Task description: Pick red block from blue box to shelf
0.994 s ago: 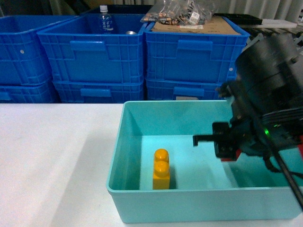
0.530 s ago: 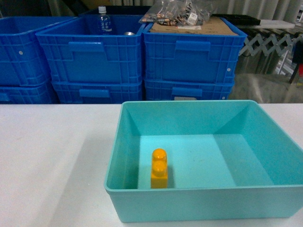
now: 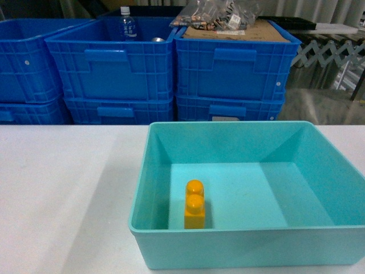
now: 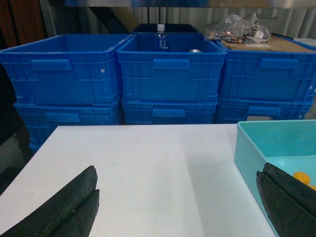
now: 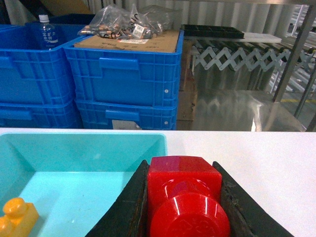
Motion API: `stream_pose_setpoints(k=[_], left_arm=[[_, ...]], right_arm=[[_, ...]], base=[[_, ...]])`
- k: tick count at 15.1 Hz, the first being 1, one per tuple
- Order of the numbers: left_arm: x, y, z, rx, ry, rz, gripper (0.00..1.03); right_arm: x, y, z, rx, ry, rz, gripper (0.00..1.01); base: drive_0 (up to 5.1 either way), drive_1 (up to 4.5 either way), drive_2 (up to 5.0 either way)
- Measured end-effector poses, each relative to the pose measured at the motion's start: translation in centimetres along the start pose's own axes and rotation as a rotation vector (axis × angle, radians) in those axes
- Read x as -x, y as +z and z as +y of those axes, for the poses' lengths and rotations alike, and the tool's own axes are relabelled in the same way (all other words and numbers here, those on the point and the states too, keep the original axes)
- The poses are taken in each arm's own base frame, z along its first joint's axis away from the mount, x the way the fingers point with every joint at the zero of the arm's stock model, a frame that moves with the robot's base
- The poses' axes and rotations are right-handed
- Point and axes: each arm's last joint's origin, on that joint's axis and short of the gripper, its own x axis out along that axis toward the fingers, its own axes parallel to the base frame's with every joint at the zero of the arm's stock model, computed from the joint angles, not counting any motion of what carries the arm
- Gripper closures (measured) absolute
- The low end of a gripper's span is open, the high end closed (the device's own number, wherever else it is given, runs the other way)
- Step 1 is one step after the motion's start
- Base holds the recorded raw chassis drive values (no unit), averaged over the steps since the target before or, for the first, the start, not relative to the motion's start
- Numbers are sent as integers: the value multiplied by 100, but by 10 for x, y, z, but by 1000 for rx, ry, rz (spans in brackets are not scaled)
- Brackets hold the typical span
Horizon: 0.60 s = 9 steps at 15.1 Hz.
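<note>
Right gripper (image 5: 185, 207): seen only in the right wrist view, its two dark fingers (image 5: 129, 207) pressed against the left and right sides of the red block (image 5: 183, 195). The block's round stud faces the camera. The block is held above the white table (image 5: 256, 158), just beside the right wall of the blue box (image 5: 84, 140), outside it.

Left gripper (image 4: 175, 207): seen only in the left wrist view, fingers (image 4: 64, 207) spread wide apart and holding nothing, over bare table surface to the left of the box.

Blue box, head view (image 3: 142, 188): light turquoise tray on the table, holding one yellow two-stud block (image 3: 194, 204) upright near its front wall, left of centre. Neither gripper appears in this view.

Blue crates (image 3: 114, 74): dark blue, ribbed, with handles, stacked two high in a row behind the table. One upper crate holds a clear bottle (image 3: 126, 24) with a white cap; its label is too small to read. The next crate carries a cardboard sheet (image 3: 239, 29) topped with clear bags of small parts (image 3: 214, 14); the tags on them are illegible.

Shelf (image 5: 296, 54): shiny metal posts at far right, behind the table.
</note>
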Motion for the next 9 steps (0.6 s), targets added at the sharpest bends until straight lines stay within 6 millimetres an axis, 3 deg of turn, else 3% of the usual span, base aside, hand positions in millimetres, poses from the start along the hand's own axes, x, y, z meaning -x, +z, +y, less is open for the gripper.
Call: stream_pose_setpoints(k=[6,7,9], left_arm=[[0,0,0,0,1,0,5],[0,0,0,0,0,0,5],[0,0,0,0,0,0,5]], right_arm=[[31,-11,-23,-3,-20,-44,73],[35,-19,-23,-3,-11,-4,73],[41,-15,-22,0,-1,-22,73]], base=[[0,0,0],[0,0,0],[0,0,0]])
